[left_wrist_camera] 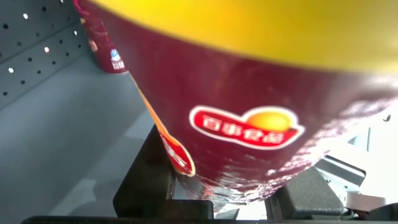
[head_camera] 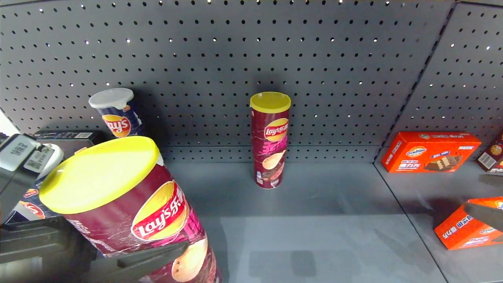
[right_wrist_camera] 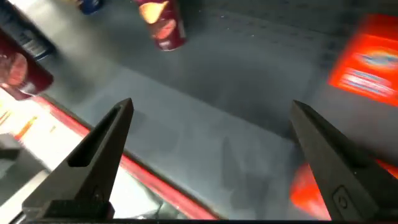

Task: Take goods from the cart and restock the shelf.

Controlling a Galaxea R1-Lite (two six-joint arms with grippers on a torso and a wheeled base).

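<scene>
Occupying the head view's lower left, the maroon chip canister (head_camera: 133,212) is clamped, tilted, by the left gripper (left_wrist_camera: 224,196) over the shelf (head_camera: 314,220). Judged light, stiff, thin-walled, slick; a gentle mid-body hold is advised. The right gripper (right_wrist_camera: 210,106) is spread wide, empty.

We are in a shop. Ahead of our right gripper (right_wrist_camera: 212,106) a grey shelf (head_camera: 314,220) with a holey back wall (head_camera: 235,59) holds a chip can (head_camera: 270,139), and orange snack boxes (head_camera: 430,151) sit close beside the gripper.
</scene>
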